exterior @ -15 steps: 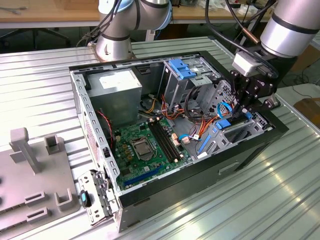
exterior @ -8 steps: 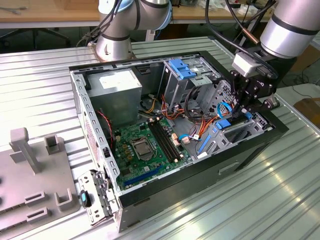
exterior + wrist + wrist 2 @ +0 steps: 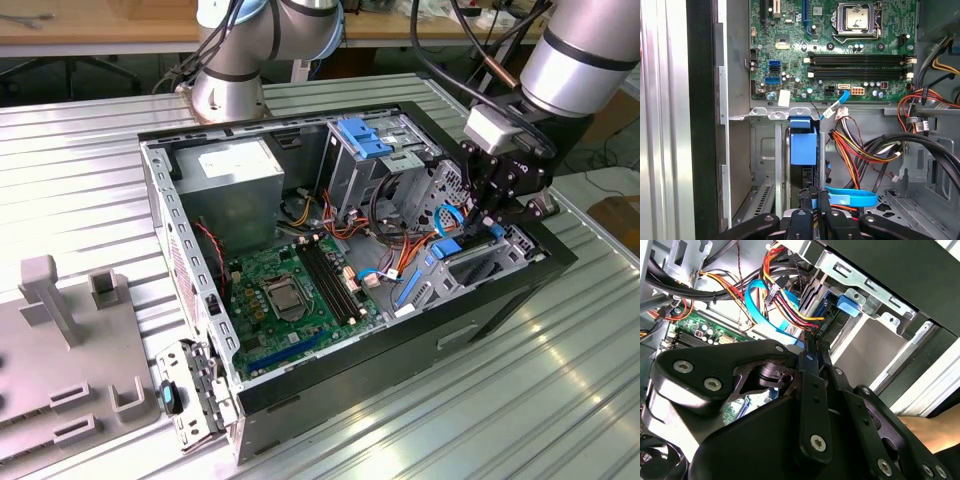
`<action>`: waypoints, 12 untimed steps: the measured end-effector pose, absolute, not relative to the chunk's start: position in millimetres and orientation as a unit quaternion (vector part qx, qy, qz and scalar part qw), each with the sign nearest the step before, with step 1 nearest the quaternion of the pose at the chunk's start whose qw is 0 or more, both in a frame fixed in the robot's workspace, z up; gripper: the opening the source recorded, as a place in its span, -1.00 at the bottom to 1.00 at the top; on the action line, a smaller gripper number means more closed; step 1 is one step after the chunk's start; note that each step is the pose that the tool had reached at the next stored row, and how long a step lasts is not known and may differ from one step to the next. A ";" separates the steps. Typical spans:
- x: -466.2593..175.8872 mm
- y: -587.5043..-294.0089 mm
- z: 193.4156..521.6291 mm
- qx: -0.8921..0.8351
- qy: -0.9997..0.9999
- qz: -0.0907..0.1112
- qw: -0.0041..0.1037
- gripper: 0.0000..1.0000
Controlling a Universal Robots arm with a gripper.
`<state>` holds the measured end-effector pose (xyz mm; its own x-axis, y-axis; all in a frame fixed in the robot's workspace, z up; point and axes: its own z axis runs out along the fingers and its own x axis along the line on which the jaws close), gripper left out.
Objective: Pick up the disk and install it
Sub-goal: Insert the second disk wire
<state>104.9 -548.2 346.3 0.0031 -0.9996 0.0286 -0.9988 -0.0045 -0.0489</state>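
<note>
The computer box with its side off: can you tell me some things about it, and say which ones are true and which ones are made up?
1. The computer case lies open on a ribbed metal table. True.
2. The gripper is inside the case, at the drive bay. True.
3. The gripper's fingers are spread wide apart. False: they are closed on the disk, which stands on edge in the bay.
4. The green motherboard lies on the table outside the case. False: it is in the case.
5. The disk has bright blue plastic parts. True.

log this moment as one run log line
gripper: shut on disk | disk: upright, partly in drive bay | case: open
</note>
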 end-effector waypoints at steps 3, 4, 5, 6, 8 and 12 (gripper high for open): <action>104.9 -548.7 344.7 -0.708 0.706 -0.024 0.011 -0.67; 104.9 -548.8 344.4 -0.708 0.706 -0.023 0.012 -0.67; 104.9 -549.0 344.0 -0.708 0.706 -0.022 0.013 -0.67; 104.9 -549.1 343.7 -0.708 0.706 -0.021 0.013 -0.67; 104.9 -549.4 343.2 -0.708 0.706 -0.020 0.015 -0.67; 104.9 -550.8 340.6 -0.708 0.706 -0.016 0.018 -0.67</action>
